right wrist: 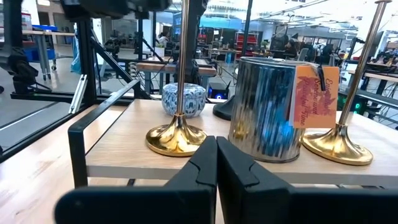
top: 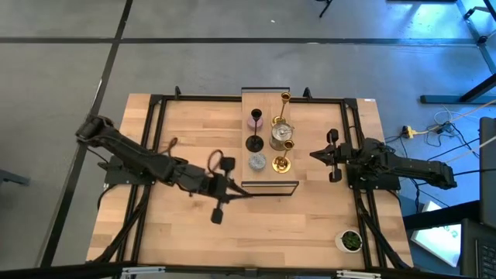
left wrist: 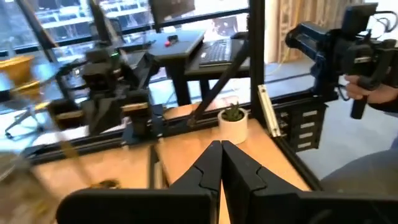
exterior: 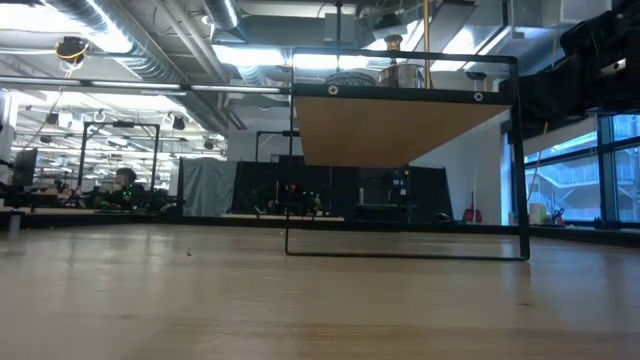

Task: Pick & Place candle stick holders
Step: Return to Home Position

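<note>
A raised light-wood shelf [top: 267, 99] on a black frame stands at the table's far middle. On it stand the candle stick holders: a lilac-pink one [top: 256, 118], a black one [top: 254, 143], a grey-blue one [top: 257, 161], a tall gold one [top: 285, 99], a silver one [top: 280, 133] with an orange tag [right wrist: 316, 96], and a short gold one [top: 282, 163]. My left gripper [top: 242, 191] is shut and empty, just off the shelf's near left corner. My right gripper [top: 314, 155] is shut and empty to the right of the shelf, pointing at the silver holder [right wrist: 264, 109].
A small white pot with a green plant [top: 349, 241] stands near the table's near right corner. Black rails [top: 155, 139] run along the table's sides. Beyond the table, a person's hand [left wrist: 373, 90] holds a dark device [left wrist: 336, 43].
</note>
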Robot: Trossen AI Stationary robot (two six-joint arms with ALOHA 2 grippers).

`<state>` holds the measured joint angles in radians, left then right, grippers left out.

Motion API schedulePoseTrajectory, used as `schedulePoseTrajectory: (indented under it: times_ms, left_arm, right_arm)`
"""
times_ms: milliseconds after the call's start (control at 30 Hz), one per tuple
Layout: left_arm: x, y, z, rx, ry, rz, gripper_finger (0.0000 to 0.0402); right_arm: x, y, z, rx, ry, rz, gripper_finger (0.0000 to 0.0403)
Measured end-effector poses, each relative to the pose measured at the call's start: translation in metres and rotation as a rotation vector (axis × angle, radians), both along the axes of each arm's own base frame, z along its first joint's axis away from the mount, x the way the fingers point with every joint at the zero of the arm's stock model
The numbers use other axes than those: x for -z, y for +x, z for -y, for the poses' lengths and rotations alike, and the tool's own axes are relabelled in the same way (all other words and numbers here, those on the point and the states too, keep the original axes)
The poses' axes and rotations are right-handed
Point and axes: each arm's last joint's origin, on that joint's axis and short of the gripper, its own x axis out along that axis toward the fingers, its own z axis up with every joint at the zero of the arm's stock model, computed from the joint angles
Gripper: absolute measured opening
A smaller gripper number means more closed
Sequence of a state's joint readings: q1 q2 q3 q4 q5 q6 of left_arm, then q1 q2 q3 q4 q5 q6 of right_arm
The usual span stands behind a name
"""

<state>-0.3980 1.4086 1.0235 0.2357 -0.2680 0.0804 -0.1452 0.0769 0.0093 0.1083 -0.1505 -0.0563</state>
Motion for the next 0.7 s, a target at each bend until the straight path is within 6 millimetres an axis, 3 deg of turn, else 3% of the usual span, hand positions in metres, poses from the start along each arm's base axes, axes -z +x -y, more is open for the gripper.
schedulePoseTrajectory:
  times_ms: [200,433,700]
  left_arm:
    - [0.028,-0.040,-0.033,-0.056,-0.049,0.020,0.0002]
    - [0.075,-0.089,-0.064,-0.093,-0.112,0.188,0.0002]
    - [0.111,-0.126,-0.083,-0.082,-0.133,0.263,0.0001]
  right_arm:
    - [0.000,0.000,0.000,-0.004,0.000,-0.004,0.0001]
    - [0.001,0.000,0.000,-0.008,0.001,-0.007,0.0001]
    - [0.001,0.000,0.000,-0.008,0.001,-0.007,0.0001]
